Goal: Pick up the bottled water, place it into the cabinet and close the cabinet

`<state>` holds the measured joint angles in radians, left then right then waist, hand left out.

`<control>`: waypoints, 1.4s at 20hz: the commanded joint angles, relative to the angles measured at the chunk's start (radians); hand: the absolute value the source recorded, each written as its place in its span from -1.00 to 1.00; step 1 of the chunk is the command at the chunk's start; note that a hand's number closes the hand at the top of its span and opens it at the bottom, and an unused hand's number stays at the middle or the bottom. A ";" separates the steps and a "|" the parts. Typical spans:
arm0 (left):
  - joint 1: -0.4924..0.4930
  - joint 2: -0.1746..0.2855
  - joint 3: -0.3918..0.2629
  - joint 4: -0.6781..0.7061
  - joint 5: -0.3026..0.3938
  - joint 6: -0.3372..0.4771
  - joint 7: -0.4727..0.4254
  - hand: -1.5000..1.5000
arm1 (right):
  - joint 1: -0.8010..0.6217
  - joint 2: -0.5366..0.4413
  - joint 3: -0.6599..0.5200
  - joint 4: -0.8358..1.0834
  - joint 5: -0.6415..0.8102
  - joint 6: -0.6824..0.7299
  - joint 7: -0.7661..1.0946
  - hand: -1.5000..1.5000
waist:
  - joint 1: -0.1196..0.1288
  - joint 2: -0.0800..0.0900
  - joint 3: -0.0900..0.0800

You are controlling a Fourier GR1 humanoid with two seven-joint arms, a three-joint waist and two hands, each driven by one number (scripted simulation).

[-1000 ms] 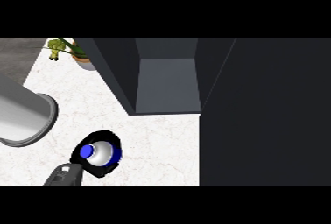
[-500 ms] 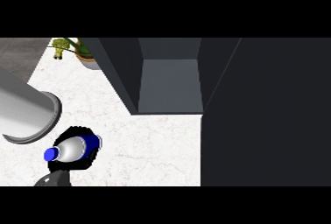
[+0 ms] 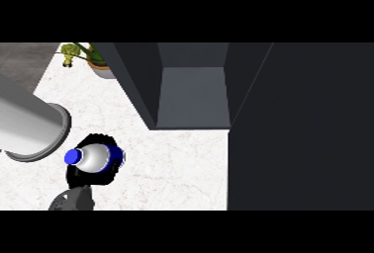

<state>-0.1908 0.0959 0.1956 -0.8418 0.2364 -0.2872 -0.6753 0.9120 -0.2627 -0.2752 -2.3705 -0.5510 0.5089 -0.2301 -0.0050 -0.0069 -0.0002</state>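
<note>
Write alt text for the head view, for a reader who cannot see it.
The left hand is curled round the blue-capped bottled water over a white marble counter. Ahead stands the open dark cabinet, its door at right; a grey forearm and a potted plant show at left.

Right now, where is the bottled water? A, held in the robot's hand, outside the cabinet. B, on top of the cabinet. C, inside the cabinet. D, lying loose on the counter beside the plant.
A: the left hand curls round the bottled water, its blue cap showing, above the counter and left of the open cabinet, which has no bottle inside.
</note>
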 commanded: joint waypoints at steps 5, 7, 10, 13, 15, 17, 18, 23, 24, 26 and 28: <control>0.033 -0.093 -0.149 -0.305 0.018 0.136 0.202 1.00 | 0.039 -0.002 -0.013 -0.189 -0.100 -0.057 0.076 -1.00 | 0.008 -0.001 0.000; 0.015 -0.094 -0.200 -0.315 0.029 0.206 0.231 1.00 | 0.067 -0.016 -0.039 -0.198 -0.157 -0.037 0.071 -1.00 | -0.005 0.000 -0.001; 0.017 -0.095 -0.310 -0.382 0.044 0.336 0.249 1.00 | 0.031 -0.022 -0.007 -0.218 -0.128 -0.080 0.106 -1.00 | -0.001 0.003 -0.001; -0.038 -0.095 -0.371 -0.439 0.046 0.459 0.306 1.00 | 0.025 -0.016 -0.004 -0.176 -0.122 -0.054 0.080 -1.00 | -0.006 0.003 -0.001; -0.110 -0.096 -0.425 -0.411 0.075 0.533 0.337 1.00 | -0.007 -0.041 -0.034 -0.158 -0.150 -0.061 0.080 -1.00 | -0.013 0.007 -0.001; -0.133 -0.096 -0.483 -0.395 0.090 0.627 0.312 1.00 | -0.011 -0.057 -0.044 -0.158 -0.161 -0.056 0.093 -1.00 | -0.016 0.007 -0.001; -0.179 -0.096 -0.464 -0.408 0.070 0.658 0.340 1.00 | 0.012 -0.023 -0.016 -0.185 -0.115 -0.053 0.075 -1.00 | -0.021 0.006 -0.001; -0.244 -0.096 -0.510 -0.369 0.038 0.764 0.426 1.00 | 0.015 -0.057 -0.086 -0.139 -0.194 -0.036 0.073 -1.00 | -0.013 0.006 -0.001; -0.342 -0.096 -0.501 -0.280 0.042 0.825 0.421 1.00 | 0.004 -0.039 -0.030 -0.155 -0.159 -0.044 0.069 -1.00 | -0.029 0.011 -0.001; -0.319 -0.096 -0.532 -0.254 0.055 0.843 0.391 1.00 | 0.021 -0.023 -0.028 -0.166 -0.143 -0.025 0.060 -1.00 | -0.025 0.008 -0.001; -0.412 -0.096 -0.504 -0.144 0.056 0.850 0.399 1.00 | -0.003 -0.039 -0.022 -0.160 -0.174 -0.045 0.074 -1.00 | -0.033 0.013 -0.002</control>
<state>-0.5043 0.0003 -0.3001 -1.0948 0.2876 0.5042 -0.2855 0.8815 -0.3075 -0.2947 -2.3557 -0.6116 0.5081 -0.2301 -0.0310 0.0025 -0.0015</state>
